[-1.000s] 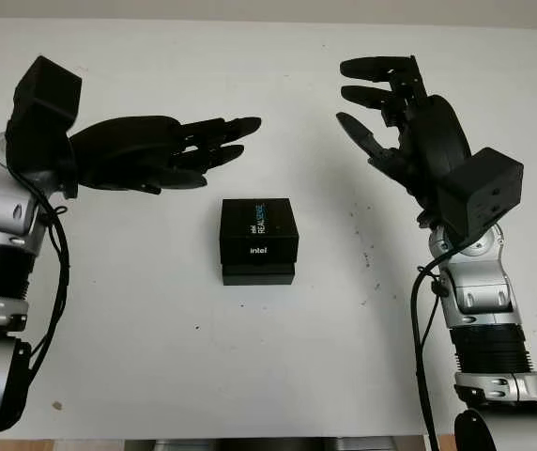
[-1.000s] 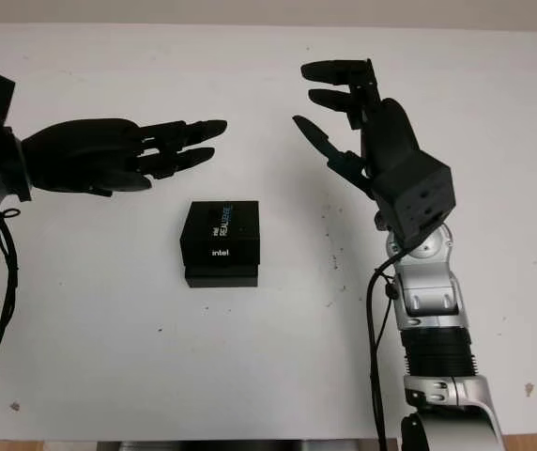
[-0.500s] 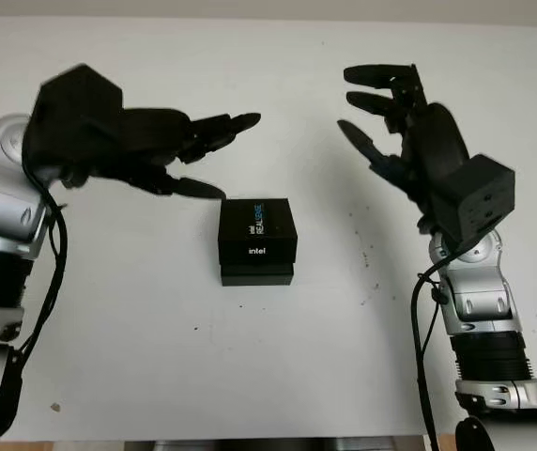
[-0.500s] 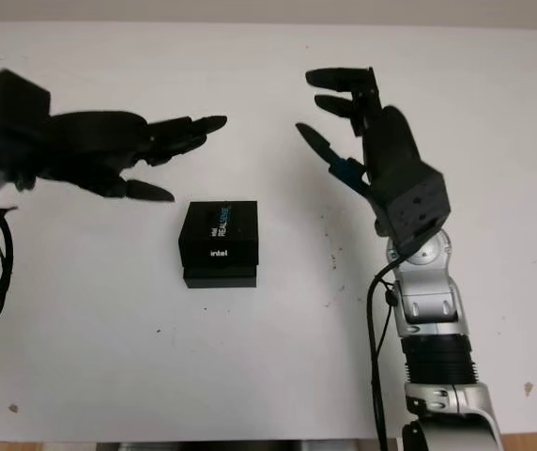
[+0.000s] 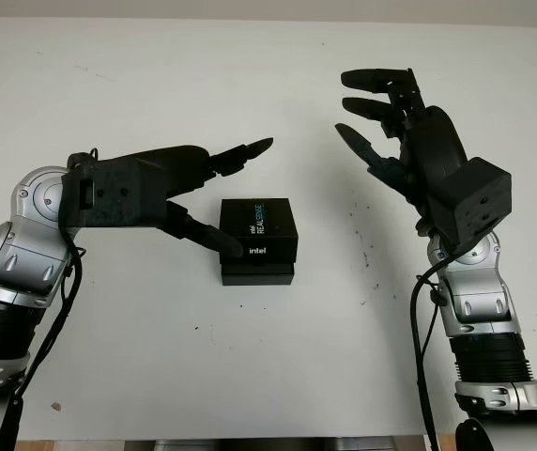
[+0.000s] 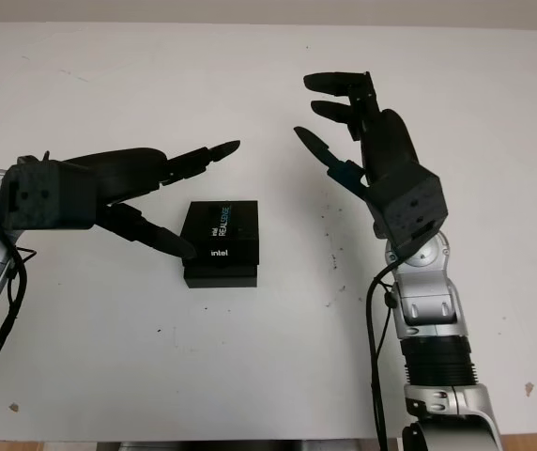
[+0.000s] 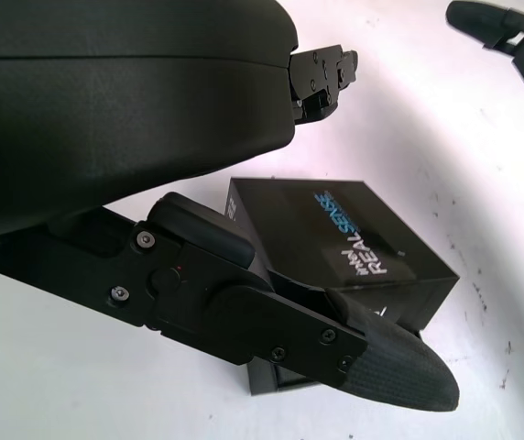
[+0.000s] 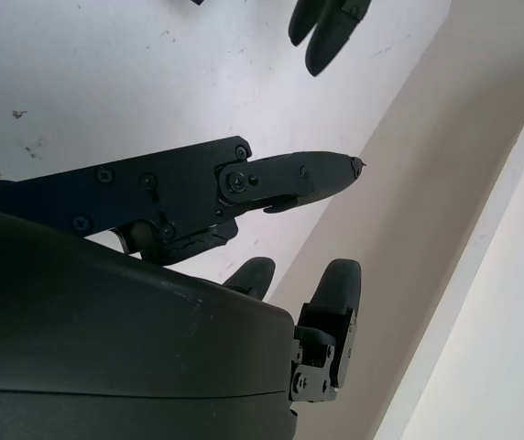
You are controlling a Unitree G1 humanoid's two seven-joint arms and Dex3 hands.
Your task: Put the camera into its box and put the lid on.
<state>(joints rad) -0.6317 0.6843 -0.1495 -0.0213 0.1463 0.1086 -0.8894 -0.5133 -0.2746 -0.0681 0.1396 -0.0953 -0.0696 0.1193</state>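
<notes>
Nearest the robot, the box (image 5: 258,241) is sitting in the middle of the white tabletop (image 5: 250,376), its lid (image 5: 259,228) already covering the base but sitting slightly askew, with the base peeking out along the near edge. The camera is presumably inside. The left hand (image 5: 170,183) is reaching in from the left, holding nothing, its fingers uncurled: the thumb is lying at the box's near-left corner, and whether it is touching is unclear, while the other fingers are stretching beyond the far-left corner. Farther right, well apart from the box, the right hand (image 5: 405,141) is hanging above the tabletop, empty, fingers half curled.

The likely risk: a sideways nudge from the thumb could slide the light box or tilt the lid instead of seating it.

The tabletop is showing small dark specks; a pale wall is running along its far edge.
</notes>
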